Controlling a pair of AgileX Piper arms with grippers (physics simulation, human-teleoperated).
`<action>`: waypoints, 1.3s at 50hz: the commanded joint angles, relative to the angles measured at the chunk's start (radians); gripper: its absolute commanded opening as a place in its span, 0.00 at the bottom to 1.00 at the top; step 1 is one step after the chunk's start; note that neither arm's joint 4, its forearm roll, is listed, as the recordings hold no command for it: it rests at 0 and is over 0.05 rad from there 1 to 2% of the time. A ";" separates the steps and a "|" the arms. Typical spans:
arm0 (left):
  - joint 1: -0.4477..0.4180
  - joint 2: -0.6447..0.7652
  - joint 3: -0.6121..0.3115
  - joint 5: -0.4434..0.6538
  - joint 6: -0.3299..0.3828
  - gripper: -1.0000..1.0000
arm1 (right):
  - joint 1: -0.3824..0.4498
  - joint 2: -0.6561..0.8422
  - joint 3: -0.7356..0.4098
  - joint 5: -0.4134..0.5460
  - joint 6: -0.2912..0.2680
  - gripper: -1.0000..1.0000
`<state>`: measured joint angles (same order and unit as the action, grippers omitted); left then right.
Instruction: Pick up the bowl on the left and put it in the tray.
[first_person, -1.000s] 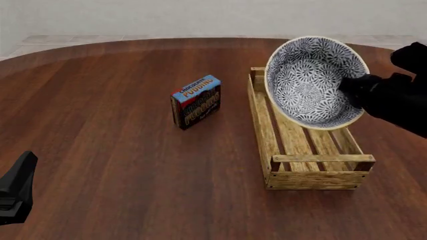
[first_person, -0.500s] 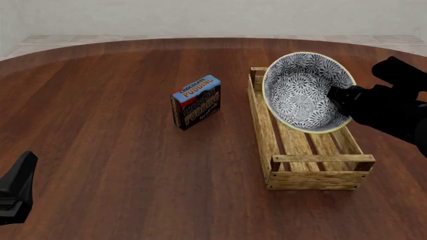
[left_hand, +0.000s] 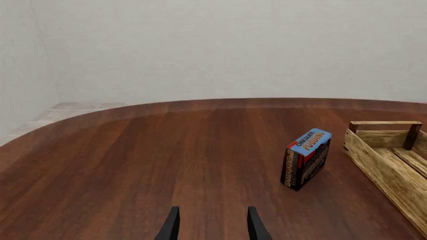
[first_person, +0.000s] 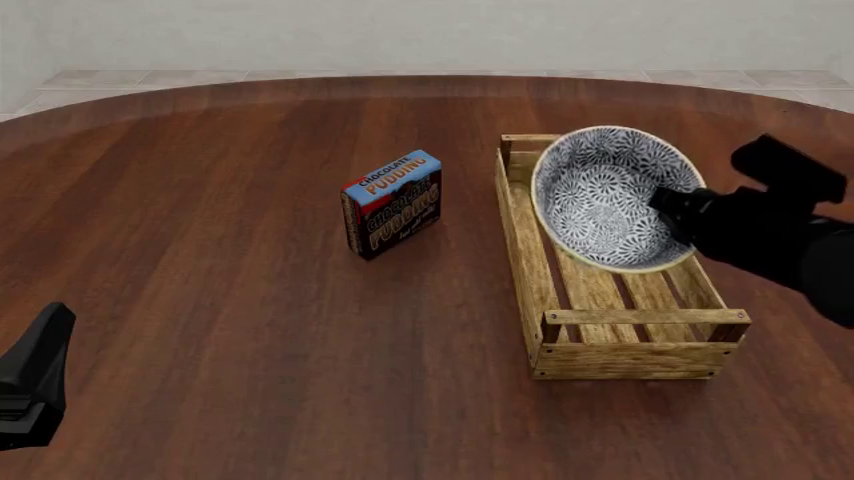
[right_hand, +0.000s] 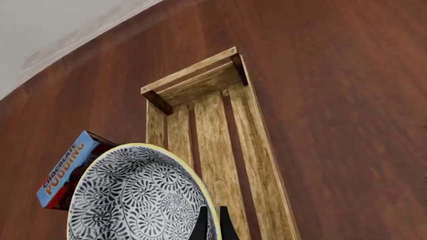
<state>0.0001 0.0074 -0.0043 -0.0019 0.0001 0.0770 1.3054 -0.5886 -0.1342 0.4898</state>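
The blue-and-white patterned bowl (first_person: 607, 195) hangs tilted over the far half of the tray (first_person: 523, 255), its inside facing left and toward the camera. My right gripper (first_person: 674, 208) is shut on the bowl's right rim. In the right wrist view the bowl (right_hand: 137, 200) fills the near corner, my right gripper (right_hand: 212, 225) pinches its rim, and the tray's slats (right_hand: 217, 125) lie beyond. Whether the bowl's lower edge touches the slats cannot be told. My left gripper (left_hand: 212, 227) stands open over bare table, far to the left.
A chocolate pudding box (first_person: 391, 203) stands upright left of the tray, a short gap from its long side, and shows in both wrist views (left_hand: 305, 158) (right_hand: 63, 172). The left arm (first_person: 34, 380) sits at the table's near left corner.
My right gripper has come down and slightly nearer with the bowl, lowering it from above the tray's far end toward the slats. The left arm has not moved.
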 joint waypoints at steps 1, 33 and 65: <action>0.000 0.000 0.000 0.000 0.000 1.00 | -0.013 0.048 -0.003 -0.034 0.005 0.00; 0.000 0.000 0.000 0.000 0.000 1.00 | -0.034 0.123 0.001 -0.093 0.001 0.00; 0.000 0.000 0.000 0.000 0.000 1.00 | -0.056 0.276 -0.058 -0.131 -0.016 0.00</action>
<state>0.0001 0.0074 -0.0043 -0.0019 0.0002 0.0339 1.5340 -0.6229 -0.2503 0.4734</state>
